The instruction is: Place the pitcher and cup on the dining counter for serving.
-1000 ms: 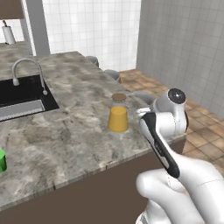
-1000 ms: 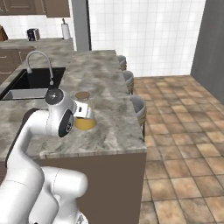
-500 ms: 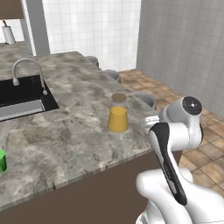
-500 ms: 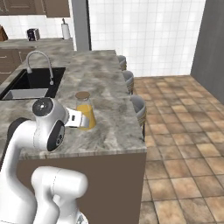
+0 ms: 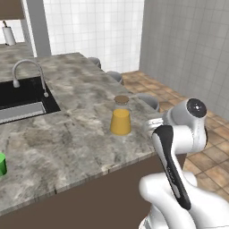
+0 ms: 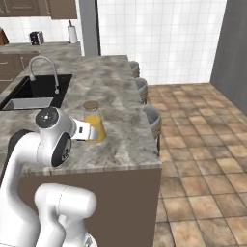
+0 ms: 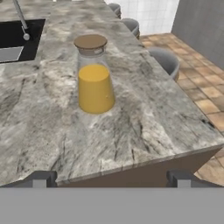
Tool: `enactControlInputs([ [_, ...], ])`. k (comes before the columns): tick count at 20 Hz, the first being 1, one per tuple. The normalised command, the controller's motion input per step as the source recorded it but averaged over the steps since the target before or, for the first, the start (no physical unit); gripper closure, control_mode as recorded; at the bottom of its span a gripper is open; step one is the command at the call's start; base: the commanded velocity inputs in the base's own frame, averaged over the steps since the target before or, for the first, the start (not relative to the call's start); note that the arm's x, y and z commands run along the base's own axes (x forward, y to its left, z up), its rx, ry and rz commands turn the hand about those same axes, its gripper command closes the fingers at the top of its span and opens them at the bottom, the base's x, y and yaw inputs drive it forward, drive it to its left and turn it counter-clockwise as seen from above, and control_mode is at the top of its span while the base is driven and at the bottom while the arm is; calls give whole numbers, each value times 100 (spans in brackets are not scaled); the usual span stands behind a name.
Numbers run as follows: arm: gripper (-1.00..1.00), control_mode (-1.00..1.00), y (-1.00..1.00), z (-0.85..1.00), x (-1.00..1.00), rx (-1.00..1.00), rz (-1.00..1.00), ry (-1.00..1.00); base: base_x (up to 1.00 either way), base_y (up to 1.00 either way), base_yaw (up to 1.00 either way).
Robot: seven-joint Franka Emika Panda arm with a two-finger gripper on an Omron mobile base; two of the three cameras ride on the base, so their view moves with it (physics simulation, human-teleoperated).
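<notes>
The pitcher [image 7: 93, 78], clear glass with orange juice and a brown cork lid, stands upright on the dining counter [image 7: 157, 109], a little in from its near edge. My gripper [image 7: 110, 179] hangs open at that near edge, well short of the pitcher, with nothing between its fingers. From the right base view the pitcher [image 6: 97, 123] rises just beyond my white hand [image 6: 83, 130]. In the left base view the pitcher [image 5: 120, 117] stands by the counter's [image 5: 76, 138] right end, and the green cup [image 5: 2, 164] sits far off at the left edge of the picture.
A black sink [image 5: 22, 96] with a curved faucet [image 5: 27, 71] is set into the counter left of the pitcher. Grey stools [image 6: 151, 118] line the counter's right side over a tiled floor. A paper towel roll [image 6: 72, 34] stands on the back counter.
My arm has drawn back from the pitcher toward the counter's near edge, the elbow swinging out to the right. The pitcher stays where it stood. The jaws stay open.
</notes>
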Motion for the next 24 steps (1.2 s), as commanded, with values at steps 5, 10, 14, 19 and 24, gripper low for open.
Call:
enactControlInputs([
  [5, -100, -100, -16, 14, -44, 0, -3, -17, 0, 0, 0],
  [10, -100, -100, -13, 11, -56, 2, -6, -31, 0, 0, 0],
  [14, -100, -100, 0, -6, 0, 3, 0, 0, 0, 0, 0],
  [19, -100, -100, 1, 0, 0, 0, 0, 0, 0, 0, 0],
  [24, -100, -100, 0, 0, 0, 0, 0, 0, 0, 0, 0],
])
